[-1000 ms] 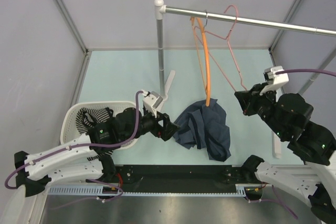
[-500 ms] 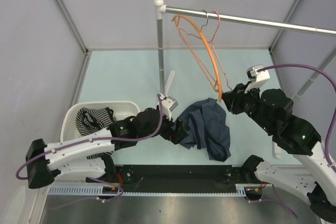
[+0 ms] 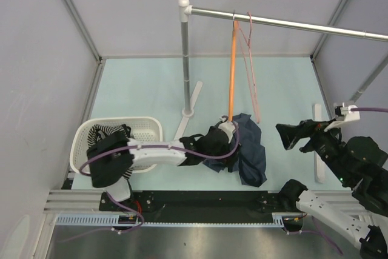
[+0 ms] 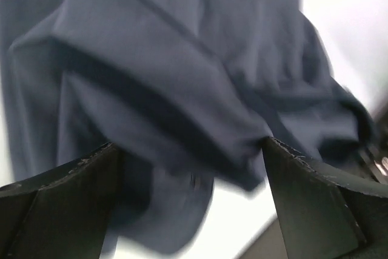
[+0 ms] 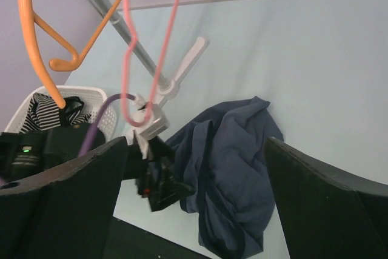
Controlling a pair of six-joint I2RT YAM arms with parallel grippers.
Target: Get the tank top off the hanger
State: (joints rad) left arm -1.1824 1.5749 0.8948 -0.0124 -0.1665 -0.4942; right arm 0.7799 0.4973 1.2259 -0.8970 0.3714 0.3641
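Left gripper [image 4: 188,180], jaws spread, hovers at the navy tank top [image 4: 157,77], soft, light, probably best pinched by a strap, while a striped garment lies in the left basket [image 3: 147,121].

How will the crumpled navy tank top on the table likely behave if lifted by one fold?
The navy tank top lies in loose, rumpled folds, so it is probably floppy and would drape from a pinch. It looks like thin cloth, so likely light. Pushed by the open left gripper, it would probably bunch rather than slide whole.
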